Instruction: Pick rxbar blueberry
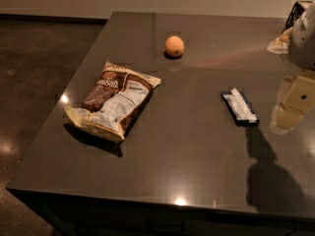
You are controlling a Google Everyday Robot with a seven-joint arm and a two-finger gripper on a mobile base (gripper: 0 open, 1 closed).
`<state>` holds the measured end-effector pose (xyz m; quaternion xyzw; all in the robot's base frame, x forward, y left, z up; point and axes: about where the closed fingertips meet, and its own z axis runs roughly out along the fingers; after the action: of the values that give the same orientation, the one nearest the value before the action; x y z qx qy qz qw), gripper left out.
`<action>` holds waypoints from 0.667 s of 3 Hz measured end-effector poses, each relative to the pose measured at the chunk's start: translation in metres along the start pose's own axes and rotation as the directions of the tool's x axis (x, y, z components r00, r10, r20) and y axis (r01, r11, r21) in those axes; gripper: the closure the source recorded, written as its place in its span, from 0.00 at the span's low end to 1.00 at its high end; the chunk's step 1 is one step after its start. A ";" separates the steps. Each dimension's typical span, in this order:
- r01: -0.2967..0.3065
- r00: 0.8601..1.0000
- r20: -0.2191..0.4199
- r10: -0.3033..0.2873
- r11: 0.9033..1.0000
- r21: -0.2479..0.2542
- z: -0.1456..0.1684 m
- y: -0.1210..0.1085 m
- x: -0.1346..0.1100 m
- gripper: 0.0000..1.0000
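The rxbar blueberry [239, 107] is a small flat bar in a dark navy wrapper with a white panel. It lies flat on the dark table [197, 151], right of the middle. My gripper [284, 116] hangs at the right edge of the view, just right of the bar and well above the tabletop. It does not touch the bar. Its shadow falls on the table below and in front of the bar.
A large brown-and-white crinkled snack bag [114, 100] lies at the left of the table. A round orange fruit [174, 46] sits at the back middle. A pale crumpled object [280, 43] and a dark wire rack [297, 11] stand at the back right corner. The table's left edge drops to a dark floor.
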<state>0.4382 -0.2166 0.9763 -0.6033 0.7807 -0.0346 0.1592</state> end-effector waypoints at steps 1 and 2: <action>0.000 1.000 0.000 0.000 1.000 0.000 0.000 0.000 0.000 0.00; -0.009 1.000 -0.007 0.009 1.000 -0.010 0.001 -0.003 0.000 0.00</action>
<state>0.4411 -0.2170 0.9759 -0.6004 0.7842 -0.0321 0.1536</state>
